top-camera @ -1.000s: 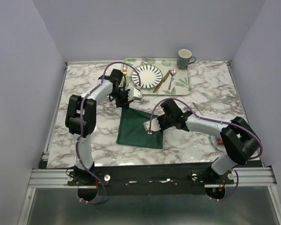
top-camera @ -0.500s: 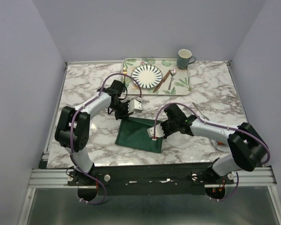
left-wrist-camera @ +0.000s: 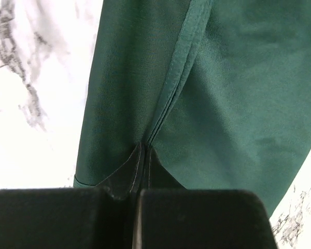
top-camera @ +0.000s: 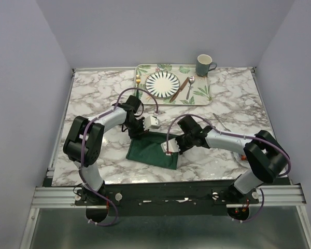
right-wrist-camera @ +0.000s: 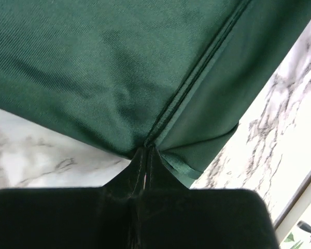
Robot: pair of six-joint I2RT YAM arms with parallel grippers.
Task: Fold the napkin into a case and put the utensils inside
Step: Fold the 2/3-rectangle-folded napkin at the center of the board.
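From above, the left end effector point(top-camera: 140, 132) is clenched on the napkin's point(top-camera: 151, 150) far left corner. The right end effector point(top-camera: 170, 147) is clenched on its right edge. The green cloth lies low on the worktop point(top-camera: 93, 98) between the two. Well beyond both, the fork point(top-camera: 138, 80), knife point(top-camera: 179, 89) and spoon point(top-camera: 190, 85) rest on the tray point(top-camera: 199, 94) beside the plate point(top-camera: 163, 83).

In the left wrist view, the left end effector point(left-wrist-camera: 140, 162) pinches a hemmed fold of napkin point(left-wrist-camera: 228, 104), which spreads ahead of the fingertips over the worktop point(left-wrist-camera: 31, 129).

In the right wrist view, the right end effector point(right-wrist-camera: 145, 155) grips a layered hem. The napkin point(right-wrist-camera: 93, 67) stretches forward and to both sides above the worktop point(right-wrist-camera: 41, 155).
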